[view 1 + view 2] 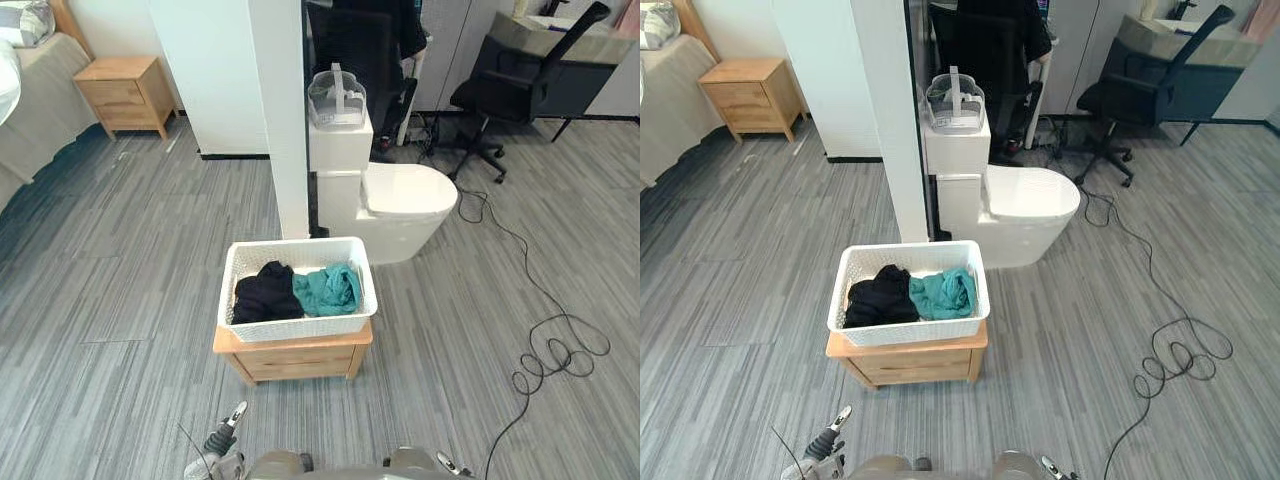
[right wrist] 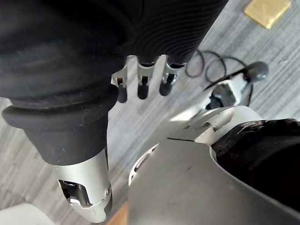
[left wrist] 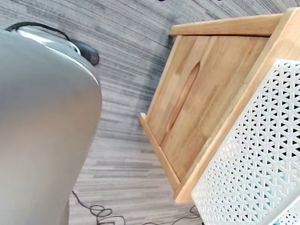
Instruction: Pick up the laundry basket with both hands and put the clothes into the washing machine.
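Laundry basket [image 1: 296,328] sits ungrasped on the wooden nightstand [image 1: 300,358], clothes [image 1: 268,295] inside; no step done yet. Right hand [image 2: 142,86] hangs slack, empty; left hand [image 1: 228,432] state: open, empty.

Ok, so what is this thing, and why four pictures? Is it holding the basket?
It is a walking robot with two arms and metal hands. Two pictures come from cameras in its head, looking down; the other two from a camera on each wrist. A white laundry basket sits on a small wooden cabinet, holding a black garment and a teal garment. A white toilet stands behind. Nothing is held yet: the right hand hangs open, and the left hand shows at the head view's bottom edge, away from the basket.
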